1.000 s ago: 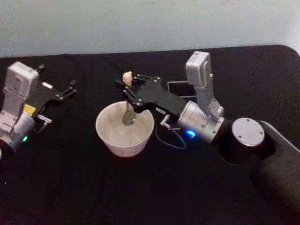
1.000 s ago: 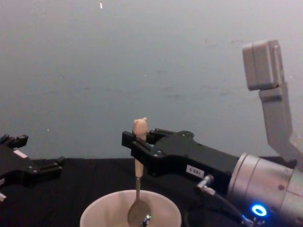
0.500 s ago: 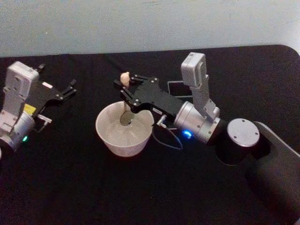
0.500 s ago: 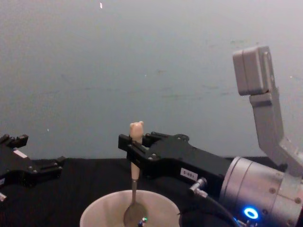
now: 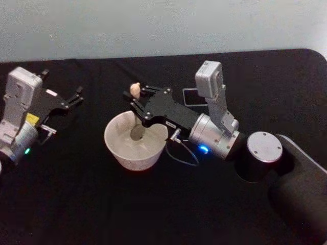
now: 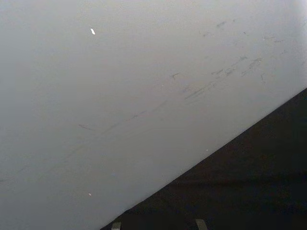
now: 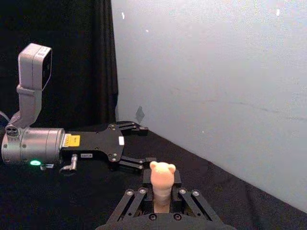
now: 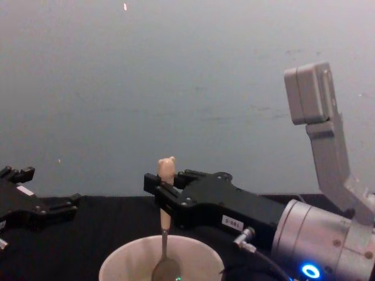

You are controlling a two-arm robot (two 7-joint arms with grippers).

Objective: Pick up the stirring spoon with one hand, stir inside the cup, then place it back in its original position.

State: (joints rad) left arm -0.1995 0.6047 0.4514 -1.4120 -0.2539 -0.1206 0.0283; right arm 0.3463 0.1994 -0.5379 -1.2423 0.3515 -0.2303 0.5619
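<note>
The stirring spoon (image 8: 165,218) stands almost upright. Its long axis is vertical, the small bear head points up and the metal bowl points down. The bowl is inside the cup (image 5: 115,148), below the rim and toward the far side (whether it touches the bottom, I cannot tell). The right hand (image 5: 134,100) reaches over the cup from the right. Its two black fingers are closed on the cream handle just under the bear head, so the head rises above them. The cup stands on the black worktop (image 5: 76,194), near the middle. Behind the right hand, beside its wrist, the dark square holder (image 5: 193,96) stands on the worktop. The left hand (image 5: 78,95) is at the left side, well apart from the cup, with its fingers spread and nothing between them.
</note>
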